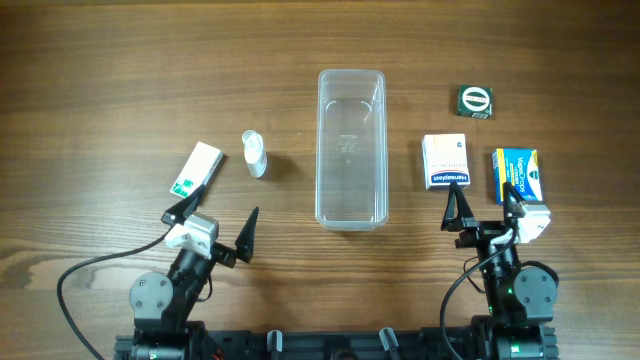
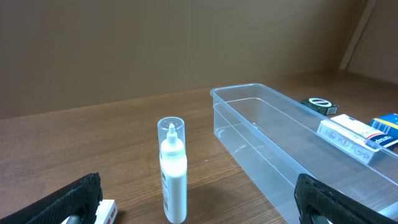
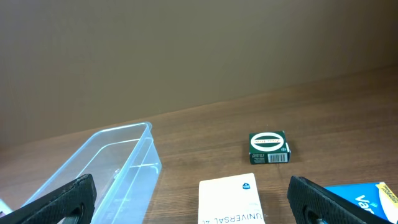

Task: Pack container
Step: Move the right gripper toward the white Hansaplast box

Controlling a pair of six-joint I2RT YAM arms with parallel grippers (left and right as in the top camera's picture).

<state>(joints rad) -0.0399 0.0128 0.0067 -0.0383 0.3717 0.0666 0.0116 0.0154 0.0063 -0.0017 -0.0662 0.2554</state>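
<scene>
The clear plastic container (image 1: pixel 351 148) stands empty at the table's middle, long side running front to back; it also shows in the left wrist view (image 2: pixel 280 143) and the right wrist view (image 3: pixel 106 168). A small white bottle with a clear cap (image 1: pixel 255 153) stands left of it (image 2: pixel 172 168). A white and green box (image 1: pixel 195 168) lies further left. A white box (image 1: pixel 446 161), a blue box (image 1: pixel 516 175) and a small dark green box (image 1: pixel 474 101) lie right of the container. My left gripper (image 1: pixel 215 225) is open and empty, in front of the bottle. My right gripper (image 1: pixel 485 212) is open and empty, in front of the white box (image 3: pixel 230 200).
The wooden table (image 1: pixel 120 80) carries everything. The green box (image 3: pixel 268 147) lies at the back right. The blue box's corner shows at the right wrist view's lower right (image 3: pixel 357 199). Cables run from both arm bases at the front edge.
</scene>
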